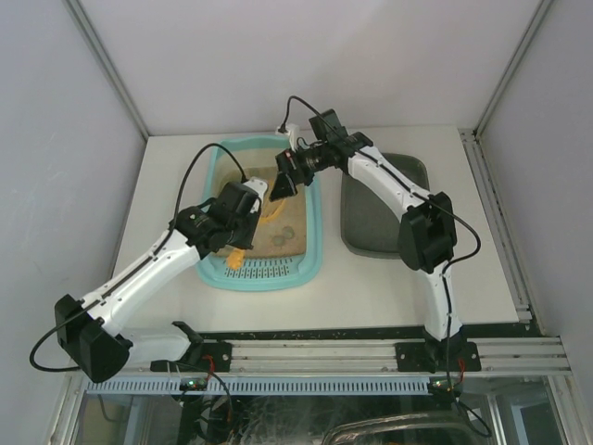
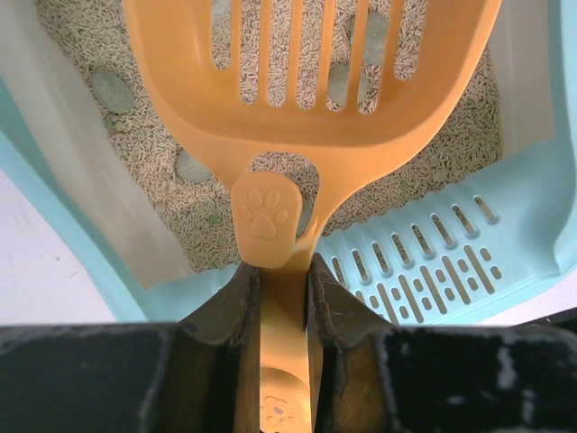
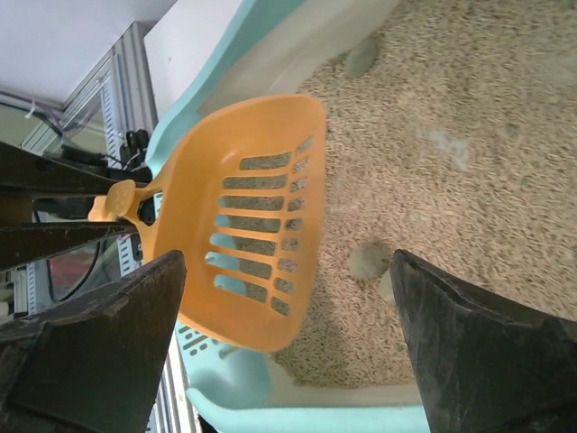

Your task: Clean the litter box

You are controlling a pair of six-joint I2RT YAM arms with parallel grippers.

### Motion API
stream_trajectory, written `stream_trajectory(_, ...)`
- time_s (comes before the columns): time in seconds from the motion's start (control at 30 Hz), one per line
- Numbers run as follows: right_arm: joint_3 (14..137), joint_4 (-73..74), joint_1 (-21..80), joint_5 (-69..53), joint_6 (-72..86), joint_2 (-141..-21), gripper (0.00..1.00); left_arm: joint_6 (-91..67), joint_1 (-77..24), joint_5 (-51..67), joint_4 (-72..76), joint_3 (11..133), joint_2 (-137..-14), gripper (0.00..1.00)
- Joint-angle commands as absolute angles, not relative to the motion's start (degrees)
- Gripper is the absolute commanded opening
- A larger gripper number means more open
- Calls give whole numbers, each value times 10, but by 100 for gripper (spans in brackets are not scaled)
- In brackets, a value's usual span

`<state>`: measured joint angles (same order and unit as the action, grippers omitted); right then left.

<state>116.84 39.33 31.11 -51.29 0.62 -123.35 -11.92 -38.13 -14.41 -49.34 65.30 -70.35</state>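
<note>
**Left pincer.** The left pincer (image 2: 284, 271) is closed tight on the flat handle of an orange slotted scoop (image 2: 180, 90), one finger on each side of the handle. The paw-print tab of the handle sits just ahead of the fingertips. The pincer sits above the near end of the litter box (image 2: 532, 207), over the slotted grate (image 2: 433, 262). The scoop bowl reaches from there out over the tan litter (image 2: 162, 180). The views do not show whether the bowl touches the litter.

**Right pincer.** The right pincer (image 3: 288, 260) is spread wide and holds nothing. It hangs over the far half of the litter box, pointing mostly sideways across the litter, with the scoop bowl below and between its fingers.

**Litter box contents.** Several flat grey-green clumps (image 2: 113, 90) lie in the litter. Some are beside the scoop bowl and one (image 3: 368, 260) is just off its front lip.

**Edges and room.** The raised turquoise rim encloses the litter on all sides, and both pincers work inside it. The litter box lies on the white table (image 1: 389, 297), left of centre. A dark grey tray (image 1: 371, 232) lies just beside the right rim of the litter box, under the right arm. Bare table runs along the left rim and the near end. A white wall stands close behind the far end.
</note>
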Motion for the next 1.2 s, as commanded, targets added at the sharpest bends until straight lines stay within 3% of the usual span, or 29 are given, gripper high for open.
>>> stream_trajectory(0.0,1180,396,334,-545,-11,-1223,96,-110,-384,-157,-469,648,-673,0)
stream_trajectory(0.07,1180,398,342,-546,-13,-1223,89,-110,-384,-156,-467,647,-670,0)
stream_trajectory(0.17,1184,404,355,-556,-16,-1228,70,-111,-384,-151,-462,645,-664,0)
stream_trajectory(0.23,1189,411,364,-555,-20,-1230,46,-112,-384,-143,-458,642,-658,0)
stream_trajectory(0.3,1196,426,371,-539,-33,-1230,2,-119,-384,-128,-448,635,-649,8)
stream_trajectory(0.47,1192,438,345,-574,-51,-1206,0,-173,-356,63,-369,571,-583,97)
stream_trajectory(0.63,1176,432,277,-688,-46,-1175,0,-244,-274,228,-273,465,-474,100)
stream_trajectory(0.8,1134,408,245,-751,-32,-1139,0,-281,-256,304,-225,437,-433,100)
stream_trajectory(1.0,1130,428,258,-746,-52,-1127,0,-387,-251,349,-79,376,-424,99)
stream_trajectory(1.17,1132,427,266,-738,-50,-1129,0,-534,-247,335,129,274,-406,100)
